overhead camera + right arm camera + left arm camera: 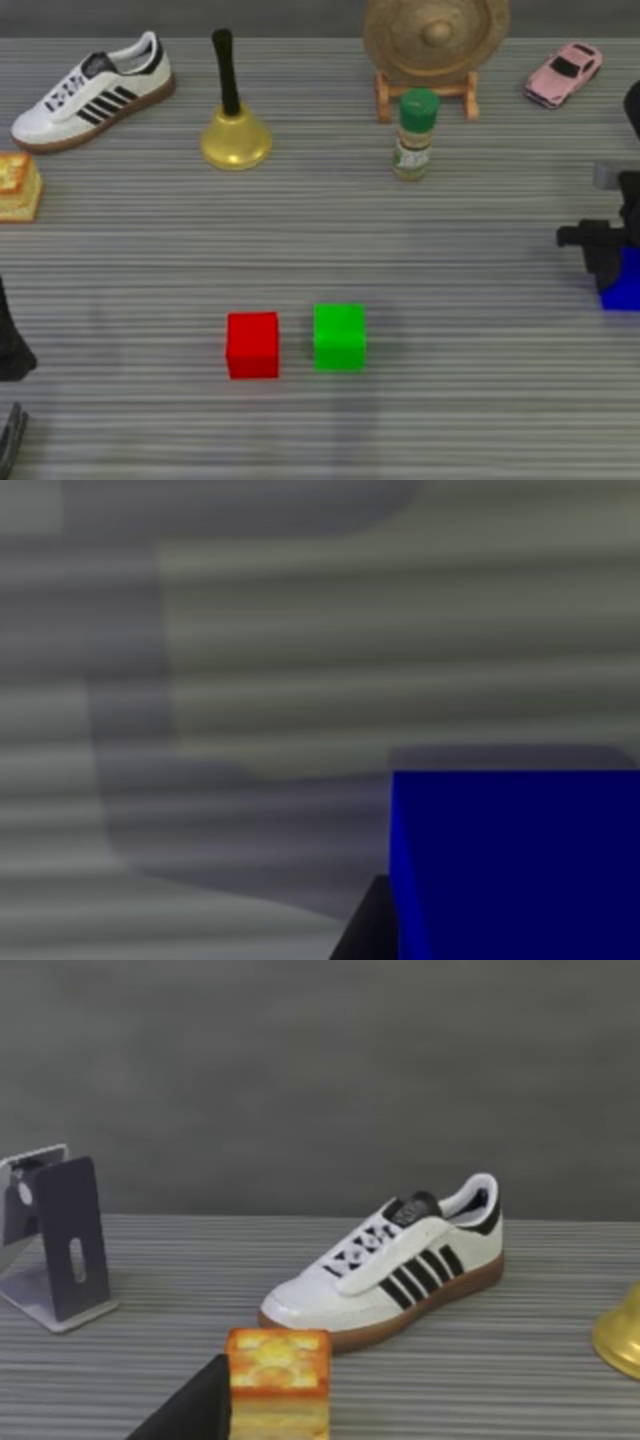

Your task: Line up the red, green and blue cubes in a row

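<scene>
- Red and green come first: the small, plain bright red cube (252,345) and the bright green cube (339,337) of the same size sit side by side on the grey striped table (320,250), near the front middle. A thin gap is between them, and the red one is on the left.
- The deep blue cube (620,285) is far off at the table's right edge — well apart from the other two. Only part of it shows from above, because the right arm covers the rest.
- The right gripper (612,262) is right over the blue cube. In the right wrist view the blue cube (515,865) fills one corner, very close, with a dark finger (365,925) just beside it. I cannot tell if the fingers are open or closed.
- The left arm (12,350) is parked at the left edge of the table, away from all the cubes. Its fingers cannot be read either.
- Along the back of the table there are a white sneaker with black stripes (95,90), a gold hand bell with a black handle (234,110), a green-lidded spice jar (414,135), a tan round gong on a wooden stand (435,45) and a pink toy car (563,72).
- A yellow-orange block of toast (18,186) sits at the left edge — the left wrist view also shows it near the sneaker.
</scene>
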Motion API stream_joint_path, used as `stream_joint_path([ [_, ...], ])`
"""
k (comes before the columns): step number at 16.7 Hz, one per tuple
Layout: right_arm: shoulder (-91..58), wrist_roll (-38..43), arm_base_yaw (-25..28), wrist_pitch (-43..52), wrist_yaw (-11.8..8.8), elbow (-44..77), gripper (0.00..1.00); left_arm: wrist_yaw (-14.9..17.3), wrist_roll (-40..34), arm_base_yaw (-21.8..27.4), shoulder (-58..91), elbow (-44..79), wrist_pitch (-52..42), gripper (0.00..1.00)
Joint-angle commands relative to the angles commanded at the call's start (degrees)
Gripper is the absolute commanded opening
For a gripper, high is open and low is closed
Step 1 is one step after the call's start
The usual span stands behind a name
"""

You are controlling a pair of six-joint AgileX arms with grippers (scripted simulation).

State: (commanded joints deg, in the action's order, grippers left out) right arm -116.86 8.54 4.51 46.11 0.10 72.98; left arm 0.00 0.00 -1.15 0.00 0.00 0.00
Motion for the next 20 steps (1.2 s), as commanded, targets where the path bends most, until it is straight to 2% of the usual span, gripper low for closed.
stream_joint_path([
  [10, 0.49, 0.00, -0.08, 0.36, 0.06, 0.29, 0.00, 0.00, 0.00, 0.00, 0.00, 0.00, 0.00, 1.00],
  [17, 5.29, -0.09, 0.29, 13.34, 0.02, 7.90, 0.00, 0.00, 0.00, 0.00, 0.00, 0.00, 0.00, 1.00],
  [20, 6.22, -0.14, 0.36, 14.73, 0.02, 8.91, 0.00, 0.00, 0.00, 0.00, 0.00, 0.00, 0.00, 1.00],
])
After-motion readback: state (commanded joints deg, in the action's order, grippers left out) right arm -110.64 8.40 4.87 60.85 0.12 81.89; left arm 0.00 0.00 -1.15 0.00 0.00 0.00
